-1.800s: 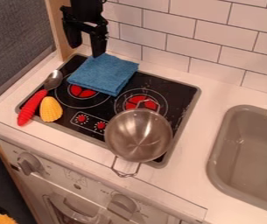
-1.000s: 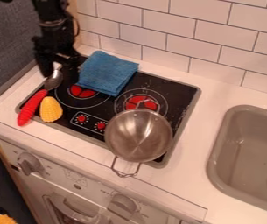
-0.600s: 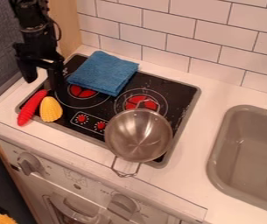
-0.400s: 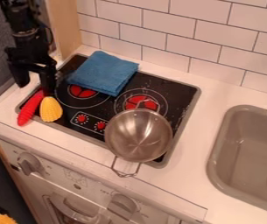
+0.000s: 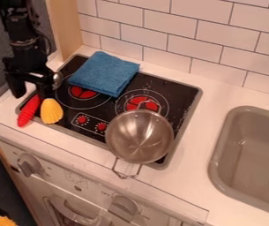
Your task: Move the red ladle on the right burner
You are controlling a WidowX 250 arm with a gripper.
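At the stove's left edge, over the upper end of the red ladle, is the gripper (image 5: pixel 31 93), open, with one finger left of the ladle and the other at the top of its handle. The red-handled ladle (image 5: pixel 28 111) lies slanting across the stove's left rim; its metal bowl shows partly behind the gripper. The right burner (image 5: pixel 142 103) is red, and its front part is covered by a metal pot.
A yellow shell-like piece (image 5: pixel 51 111) lies close beside the ladle handle. The metal pot (image 5: pixel 140 137) stands on the stove's right front, handle toward the counter edge. A folded blue cloth (image 5: pixel 104 74) covers the back. The sink (image 5: pixel 219 145) is at the right.
The gripper has come down from above the blue cloth, moving left and toward the front to the ladle. The cloth's left corner has not shifted and lies flat.
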